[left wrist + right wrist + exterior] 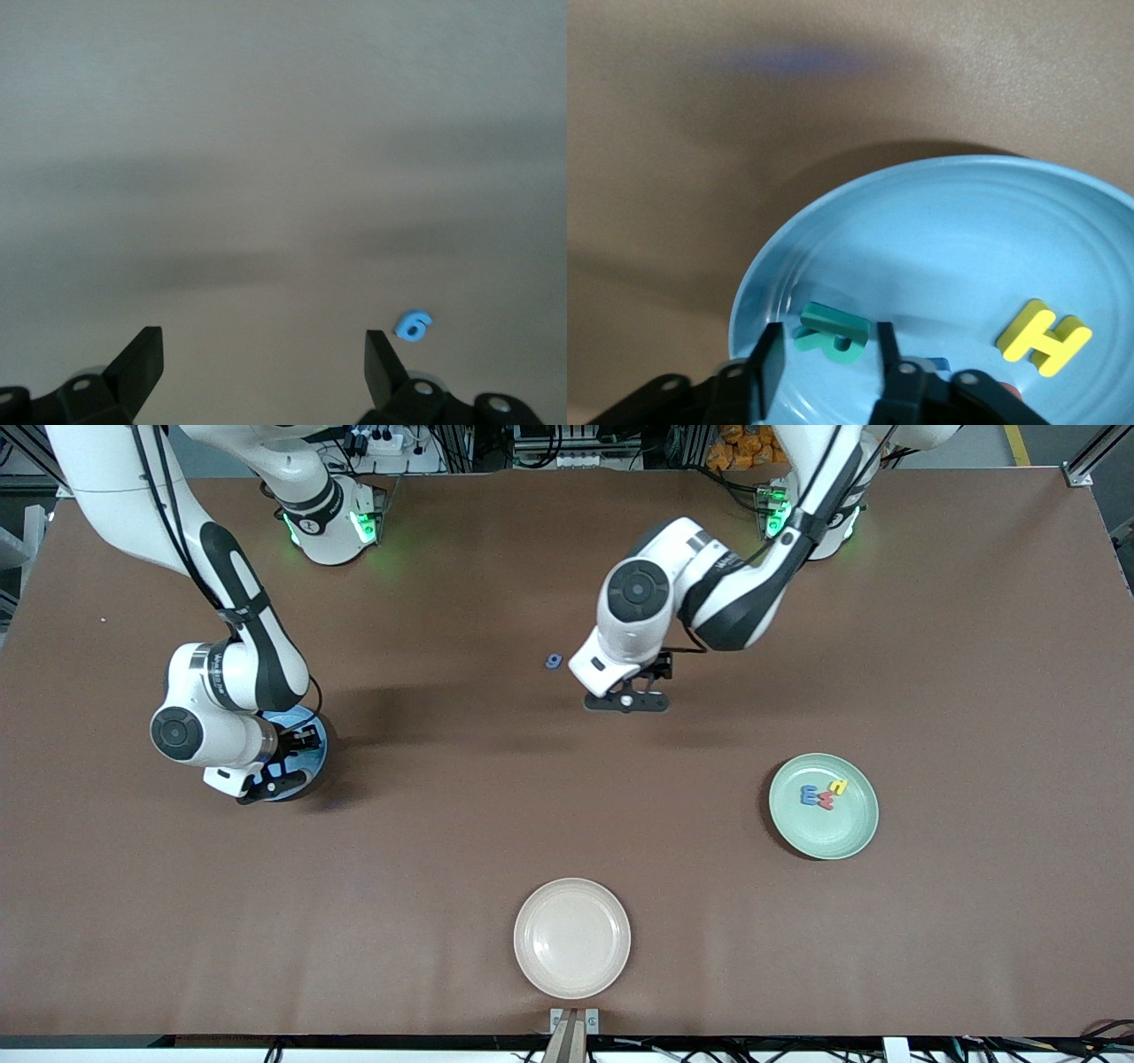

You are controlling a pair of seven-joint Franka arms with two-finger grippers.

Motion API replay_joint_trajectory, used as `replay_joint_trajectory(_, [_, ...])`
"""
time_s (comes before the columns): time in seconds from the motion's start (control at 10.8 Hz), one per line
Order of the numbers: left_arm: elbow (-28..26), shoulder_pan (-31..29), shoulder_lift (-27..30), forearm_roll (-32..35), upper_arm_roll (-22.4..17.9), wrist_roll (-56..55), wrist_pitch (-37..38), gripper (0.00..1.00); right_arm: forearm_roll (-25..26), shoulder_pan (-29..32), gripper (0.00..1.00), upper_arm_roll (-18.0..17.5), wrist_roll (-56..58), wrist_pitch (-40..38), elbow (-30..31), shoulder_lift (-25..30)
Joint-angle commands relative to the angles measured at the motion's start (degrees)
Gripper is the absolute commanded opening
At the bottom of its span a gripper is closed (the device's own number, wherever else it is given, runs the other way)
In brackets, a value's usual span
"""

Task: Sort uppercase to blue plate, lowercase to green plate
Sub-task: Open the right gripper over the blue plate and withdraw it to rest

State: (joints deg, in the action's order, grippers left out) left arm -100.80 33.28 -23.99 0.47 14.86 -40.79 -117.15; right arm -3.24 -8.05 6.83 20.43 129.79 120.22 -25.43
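Note:
The blue plate (320,749) lies under my right gripper (283,772) at the right arm's end of the table. In the right wrist view the plate (966,239) holds a teal R (849,341), a yellow H (1044,336) and a sliver of a blue letter (935,363). My right gripper (827,336) is open, with a finger on each side of the R and gaps between. The green plate (850,833) holds a blue m (810,795), a red m (827,802) and a yellow h (838,786). My left gripper (626,701) is open and empty over bare table beside the blue g (554,661), which also shows in the left wrist view (413,325).
A beige plate (571,937) lies empty near the table's front edge, nearest the front camera. The brown table (443,824) stretches bare between the three plates.

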Motion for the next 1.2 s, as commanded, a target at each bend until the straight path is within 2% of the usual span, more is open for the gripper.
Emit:
replay_joint_trajectory(0.0, [-0.4, 1.7, -0.8, 4.2, 2.7, -1.4, -2.6, 1.00, -1.1, 0.7, 0.65, -0.2, 1.0, -0.5, 0.5, 2.5])
replay_joint_trajectory(0.19, [-3.1, 2.4, -1.1, 5.5, 4.9, -1.1, -8.6, 1.00, -1.0, 0.8, 0.65, -0.2, 0.8, -4.4, -1.7, 3.2])
replay_joint_trajectory(0.46, [-8.6, 2.5, -2.1, 11.3, 7.1, -1.2, -19.3, 1.00, -0.5, 0.7, 0.65, 0.8, -3.1, -9.6, -4.7, 5.8])
replay_joint_trajectory(0.74, [-8.6, 3.4, -5.0, 15.2, 7.5, -1.2, -21.7, 1.00, 0.2, 0.8, 0.67, 2.0, -3.1, -18.9, -11.4, 7.6])
replay_joint_trajectory(1.11, [-8.7, 4.6, -7.1, 16.2, 7.5, -1.4, -24.3, 1.00, 4.8, 0.8, 0.68, 2.2, -5.0, -26.4, -18.1, 10.0])
